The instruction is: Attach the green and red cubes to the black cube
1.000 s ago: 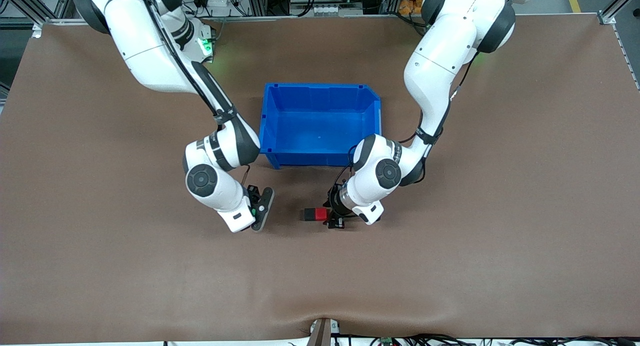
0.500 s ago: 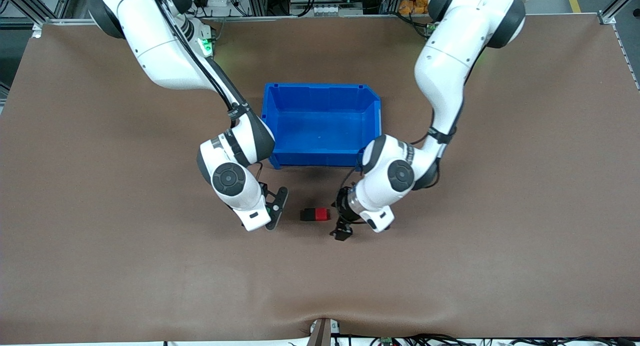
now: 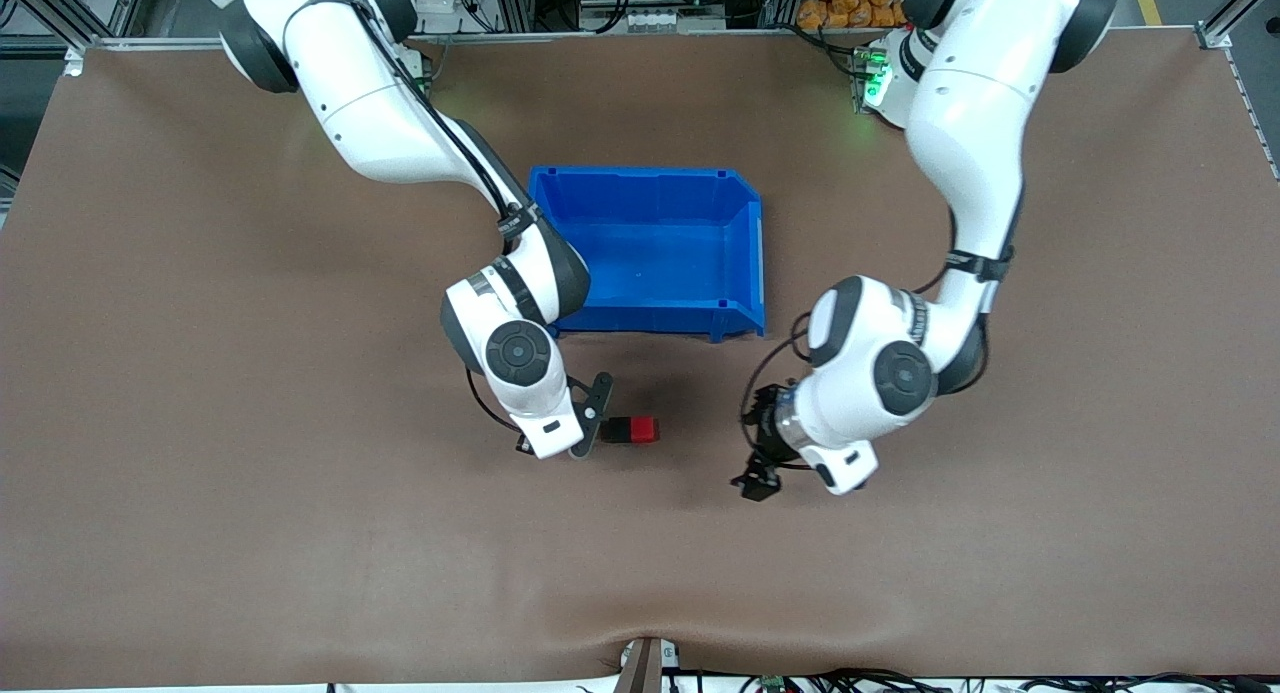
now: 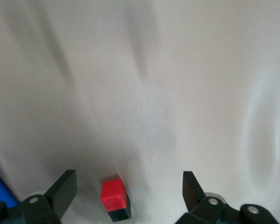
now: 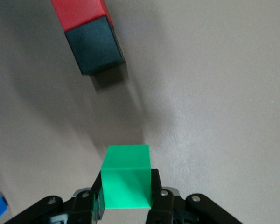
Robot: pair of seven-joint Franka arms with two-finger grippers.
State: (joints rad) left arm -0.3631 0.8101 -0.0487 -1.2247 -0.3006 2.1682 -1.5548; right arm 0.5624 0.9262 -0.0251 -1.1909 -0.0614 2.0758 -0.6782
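The red cube and the black cube lie joined face to face on the brown table, nearer to the front camera than the blue bin. The red one is on the side toward the left arm's end of the table, the black one toward the right arm's end. The right wrist view shows the same pair, red cube touching black cube, with no gap between them.

The right gripper is low over the table just beside the black cube, and its fingers are clamped on the green cube, one finger on each side face. In the front view the green cube seems to be hidden by the gripper body, so how close it sits to the black cube is hard to judge there; in the right wrist view a strip of bare table separates them.

The left gripper hangs over bare table toward the left arm's end, well apart from the joined cubes, its fingers spread wide with nothing between them
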